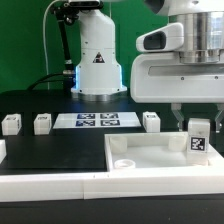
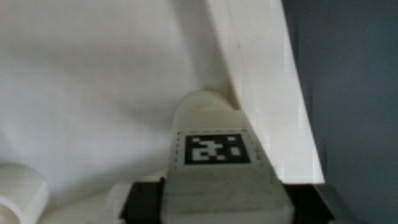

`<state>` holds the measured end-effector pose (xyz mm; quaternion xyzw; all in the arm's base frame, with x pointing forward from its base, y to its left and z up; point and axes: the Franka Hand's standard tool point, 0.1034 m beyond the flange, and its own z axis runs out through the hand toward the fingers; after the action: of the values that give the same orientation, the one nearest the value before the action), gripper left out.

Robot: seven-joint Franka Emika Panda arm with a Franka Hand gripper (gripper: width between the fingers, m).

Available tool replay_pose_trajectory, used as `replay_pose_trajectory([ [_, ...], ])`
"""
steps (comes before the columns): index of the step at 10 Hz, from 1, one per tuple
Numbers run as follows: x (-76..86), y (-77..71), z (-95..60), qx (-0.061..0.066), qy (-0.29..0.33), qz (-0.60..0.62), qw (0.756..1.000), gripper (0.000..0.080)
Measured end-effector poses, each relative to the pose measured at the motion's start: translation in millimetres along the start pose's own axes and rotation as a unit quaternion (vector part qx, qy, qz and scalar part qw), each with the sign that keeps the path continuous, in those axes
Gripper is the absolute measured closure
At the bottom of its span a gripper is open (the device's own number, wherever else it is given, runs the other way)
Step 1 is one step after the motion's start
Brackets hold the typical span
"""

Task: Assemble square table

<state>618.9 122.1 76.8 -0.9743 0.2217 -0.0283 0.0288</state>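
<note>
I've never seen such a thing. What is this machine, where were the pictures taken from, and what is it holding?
It is a robot arm standing on a black table. One picture looks on from outside; the other comes from a camera on its wrist. Its two fingers appear closed on a short white leg post, upright on the square table slab. Three more leg posts lie on the table near the flat marker board.
</note>
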Motion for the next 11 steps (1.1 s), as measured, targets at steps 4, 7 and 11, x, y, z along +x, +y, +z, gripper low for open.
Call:
replay_pose_trajectory([
  [4,-0.8,-1.1,0.8,0.004,0.002,0.210,0.978,0.0509],
  [7,-2.0,-2.9,1.1,0.006,0.000,0.321,0.947,0.0508],
  [11,-3.3,-4.3,1.6,0.008,-0.003,0.339,0.941,0.0293],
])
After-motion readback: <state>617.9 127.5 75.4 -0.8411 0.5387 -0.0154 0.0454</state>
